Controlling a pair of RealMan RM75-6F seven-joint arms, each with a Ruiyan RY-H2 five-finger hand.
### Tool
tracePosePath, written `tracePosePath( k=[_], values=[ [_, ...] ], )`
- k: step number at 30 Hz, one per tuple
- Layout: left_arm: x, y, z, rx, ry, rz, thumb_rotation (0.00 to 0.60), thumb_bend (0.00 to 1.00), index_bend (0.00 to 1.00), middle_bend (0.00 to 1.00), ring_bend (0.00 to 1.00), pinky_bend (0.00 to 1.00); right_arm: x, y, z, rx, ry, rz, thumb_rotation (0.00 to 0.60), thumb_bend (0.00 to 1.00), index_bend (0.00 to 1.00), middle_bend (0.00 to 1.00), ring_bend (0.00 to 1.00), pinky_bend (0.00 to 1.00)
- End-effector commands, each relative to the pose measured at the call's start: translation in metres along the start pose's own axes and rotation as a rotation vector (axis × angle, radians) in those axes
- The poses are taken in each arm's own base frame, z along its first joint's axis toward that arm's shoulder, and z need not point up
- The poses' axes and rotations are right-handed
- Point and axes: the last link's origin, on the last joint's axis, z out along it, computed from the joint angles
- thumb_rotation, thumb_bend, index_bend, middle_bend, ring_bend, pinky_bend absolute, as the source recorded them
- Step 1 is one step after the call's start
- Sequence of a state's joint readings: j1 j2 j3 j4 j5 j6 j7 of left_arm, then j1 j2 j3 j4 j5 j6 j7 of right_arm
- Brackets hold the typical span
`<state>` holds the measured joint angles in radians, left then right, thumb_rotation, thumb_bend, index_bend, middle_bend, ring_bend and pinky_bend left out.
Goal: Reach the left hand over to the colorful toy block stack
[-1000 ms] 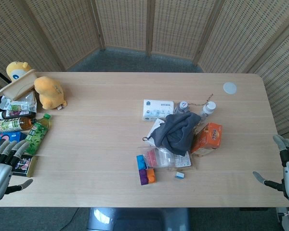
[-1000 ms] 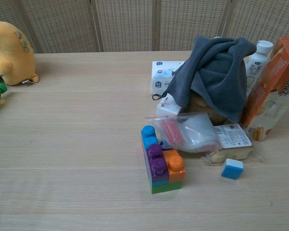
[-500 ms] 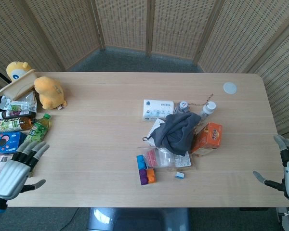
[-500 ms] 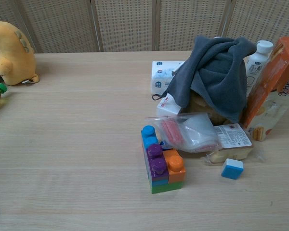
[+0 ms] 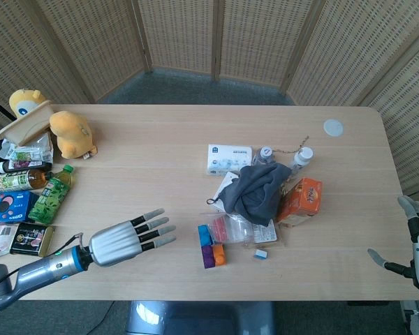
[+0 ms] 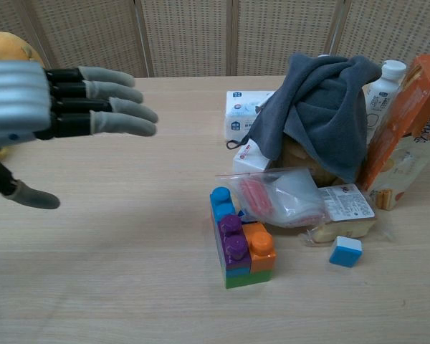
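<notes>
The colorful toy block stack (image 5: pixel 211 246) (image 6: pixel 239 242) of blue, purple, orange and green bricks stands on the table in front of a clear bag. My left hand (image 5: pixel 129 238) (image 6: pixel 54 110) hovers above the table left of the stack, fingers stretched out and spread toward it, a clear gap between fingertips and bricks, holding nothing. My right hand (image 5: pixel 417 248) stays off the table's right edge, fingers apart and empty; the chest view does not show it.
Behind the stack lie a clear bag (image 6: pixel 281 197), a grey cloth (image 6: pixel 321 107) draped over items, an orange box (image 6: pixel 407 129) and a tissue pack (image 5: pixel 229 158); to the stack's right is a small blue-white cube (image 6: pixel 345 251). Bottles, packets and yellow plush toys (image 5: pixel 71 134) crowd the table's left edge.
My left hand has swung from the table's left front corner rightward over the table toward the block stack and now shows in the chest view. The right hand has not moved.
</notes>
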<state>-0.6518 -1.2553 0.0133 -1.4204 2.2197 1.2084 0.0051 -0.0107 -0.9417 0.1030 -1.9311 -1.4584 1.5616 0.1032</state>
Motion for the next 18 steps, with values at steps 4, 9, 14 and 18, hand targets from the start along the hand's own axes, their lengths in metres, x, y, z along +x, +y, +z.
tracePosePath(
  k=[4, 9, 14, 18],
  values=[
    [-0.009, 0.006, 0.054, -0.116, -0.011, 0.058, 0.600, 0.00, 0.00, 0.00, 0.00, 0.00, 0.000, -0.001, -0.001, 0.003, -0.003, 0.006, 0.600, 0.00, 0.00, 0.00, 0.00, 0.00],
    [-0.012, 0.016, 0.088, -0.167, -0.032, 0.093, 0.600, 0.00, 0.00, 0.00, 0.00, 0.00, 0.004, 0.000, 0.000, 0.000, 0.003, 0.022, 0.600, 0.00, 0.00, 0.00, 0.00, 0.00],
    [-0.018, 0.029, 0.120, -0.213, -0.051, 0.110, 0.600, 0.00, 0.00, 0.00, 0.00, 0.00, 0.006, 0.001, 0.000, 0.002, 0.002, 0.032, 0.600, 0.00, 0.00, 0.00, 0.00, 0.00],
    [-0.022, 0.039, 0.143, -0.236, -0.059, 0.127, 0.600, 0.00, 0.00, 0.00, 0.00, 0.00, 0.006, 0.001, 0.000, 0.003, -0.001, 0.039, 0.600, 0.00, 0.00, 0.00, 0.00, 0.00]
  ],
)
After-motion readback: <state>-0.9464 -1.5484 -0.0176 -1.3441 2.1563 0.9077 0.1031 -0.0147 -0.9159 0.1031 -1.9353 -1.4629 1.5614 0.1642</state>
